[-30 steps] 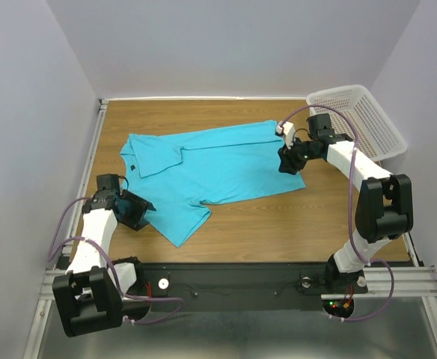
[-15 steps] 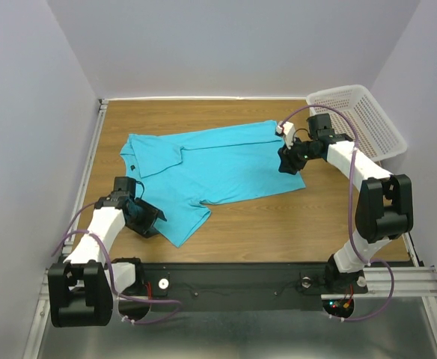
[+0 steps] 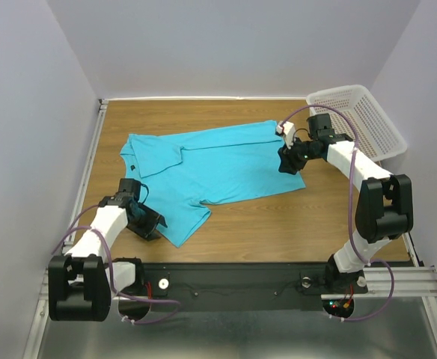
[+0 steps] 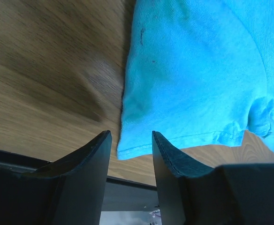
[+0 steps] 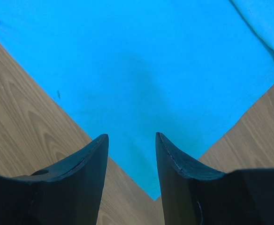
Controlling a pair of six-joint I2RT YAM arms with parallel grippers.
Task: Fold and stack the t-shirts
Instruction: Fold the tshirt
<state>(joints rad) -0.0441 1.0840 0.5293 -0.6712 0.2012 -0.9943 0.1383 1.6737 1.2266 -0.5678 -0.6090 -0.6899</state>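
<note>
One turquoise t-shirt [image 3: 218, 164] lies spread on the wooden table, neck at the left and one sleeve folded over its chest. My left gripper [image 3: 151, 223] sits low at the corner of the near sleeve [image 3: 185, 221]. In the left wrist view the left gripper [image 4: 130, 140] stands open, with the sleeve's hem corner [image 4: 127, 149] just between its fingertips. My right gripper [image 3: 284, 166] hovers over the shirt's right hem corner. Seen from the right wrist, the right gripper [image 5: 130, 140] is open astride that corner [image 5: 146, 178], holding nothing.
A white perforated basket [image 3: 368, 120] stands at the back right, just behind the right arm. The black front rail [image 3: 226, 277] runs close in front of the left gripper. Bare wood [image 3: 301, 224] lies in front of the shirt.
The left arm has swung right and nearer to the near sleeve's corner, and its jaws have narrowed a little. The right arm and the shirt have not moved.
</note>
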